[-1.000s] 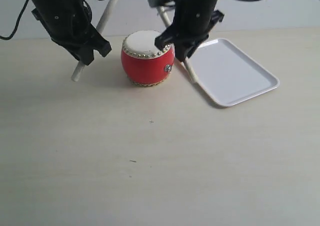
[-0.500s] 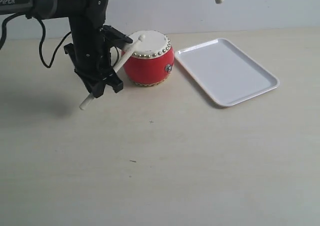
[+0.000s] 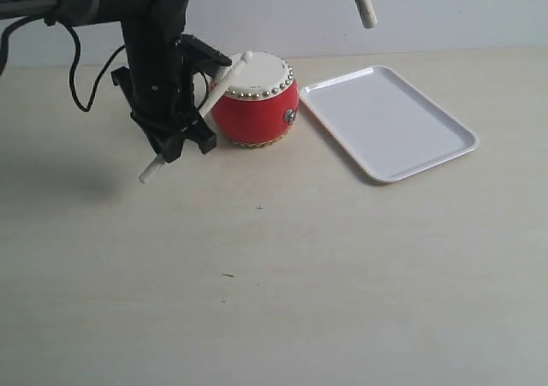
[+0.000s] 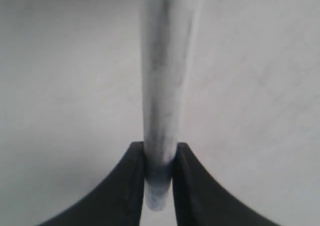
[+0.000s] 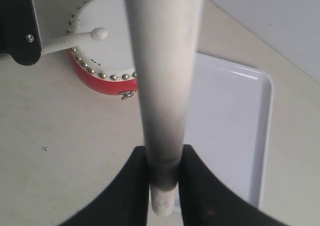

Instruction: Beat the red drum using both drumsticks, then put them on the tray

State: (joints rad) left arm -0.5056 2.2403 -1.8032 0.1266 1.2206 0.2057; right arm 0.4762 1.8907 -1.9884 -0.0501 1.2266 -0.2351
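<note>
- Table (image 3: 342, 275): pale top with a faint wood grain, filling most of the exterior view.
- Wall (image 3: 462, 14): plain, pale grey, behind the table's far edge.
- Cross mark (image 3: 259, 207): small and dark, on the tabletop.
- Speck (image 3: 227, 275): dark, nearer the camera.

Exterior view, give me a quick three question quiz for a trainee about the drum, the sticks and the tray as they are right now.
1. True or false: the tray holds no drumstick.
2. The tip of the left end effector's drumstick is: A over the red drum's skin; B on the tray; C hidden from every view.
3. In the exterior view, the tray lies on which side of the red drum?
Key: 1 true; 2 A; 3 right.
</note>
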